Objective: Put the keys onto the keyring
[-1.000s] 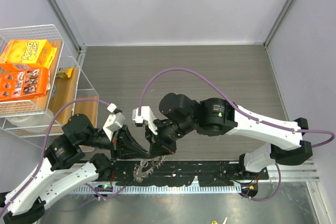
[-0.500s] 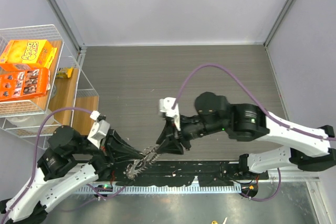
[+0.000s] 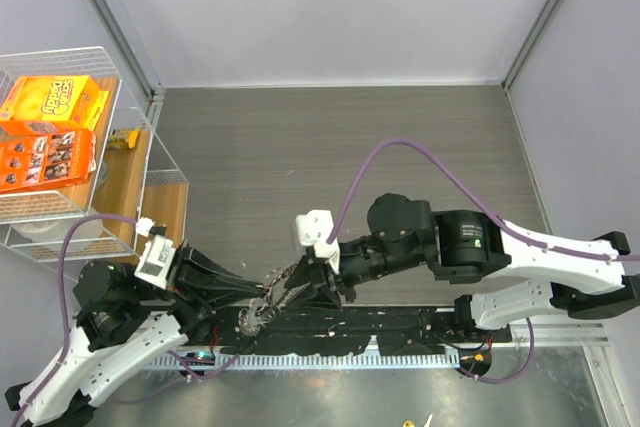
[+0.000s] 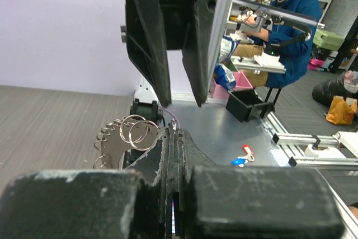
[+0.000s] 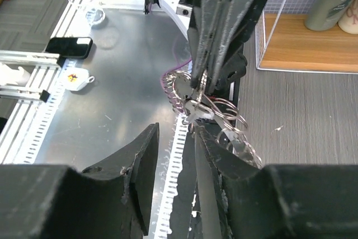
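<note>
The keyring (image 3: 262, 309) is a thin metal ring strung with small silvery keys that fan out like a toothed wheel, hanging over the black rail at the near edge. My left gripper (image 3: 262, 296) reaches in from the left and is shut on it. In the left wrist view the ring's loops and keys (image 4: 127, 138) fan out just left of my pressed-together left gripper (image 4: 175, 131). My right gripper (image 3: 290, 291) comes from the right, open. In the right wrist view the right gripper (image 5: 178, 132) stands just below the keyring (image 5: 215, 113), its right finger (image 5: 224, 166) beside the keys.
A white wire basket (image 3: 125, 97) with orange cereal boxes (image 3: 52, 132) stands at the far left, over a wooden shelf (image 3: 165, 209). A black rail (image 3: 400, 332) and metal plate run along the near edge. Off the table lie a phone (image 5: 67, 46) and red and blue tags (image 4: 243, 155).
My right gripper has opened and is still at the keyring. Both wrists have moved higher, with the left gripper still holding the ring.
</note>
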Action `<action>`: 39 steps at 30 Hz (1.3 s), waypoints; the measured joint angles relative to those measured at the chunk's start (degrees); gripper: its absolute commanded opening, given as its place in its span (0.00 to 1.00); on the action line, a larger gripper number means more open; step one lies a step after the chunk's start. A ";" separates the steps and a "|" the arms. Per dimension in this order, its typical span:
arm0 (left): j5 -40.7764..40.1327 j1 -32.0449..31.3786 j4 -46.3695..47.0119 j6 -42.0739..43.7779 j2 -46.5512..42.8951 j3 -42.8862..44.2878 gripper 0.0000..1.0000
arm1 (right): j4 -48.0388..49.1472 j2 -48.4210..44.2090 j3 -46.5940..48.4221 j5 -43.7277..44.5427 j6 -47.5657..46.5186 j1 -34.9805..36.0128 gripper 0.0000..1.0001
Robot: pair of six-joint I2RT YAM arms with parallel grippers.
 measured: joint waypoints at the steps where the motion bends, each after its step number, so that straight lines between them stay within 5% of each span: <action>1: -0.17 0.00 0.96 -0.28 -0.09 -0.31 0.00 | 0.02 0.61 0.31 0.39 -0.50 0.48 0.38; 28: -1.62 0.00 13.38 -4.33 -0.17 -4.24 0.00 | 1.29 3.67 4.02 8.15 -5.55 3.10 0.27; 39: -2.05 0.00 13.42 -4.33 -1.20 -4.74 0.00 | 1.64 3.74 4.50 9.01 -5.95 3.34 0.36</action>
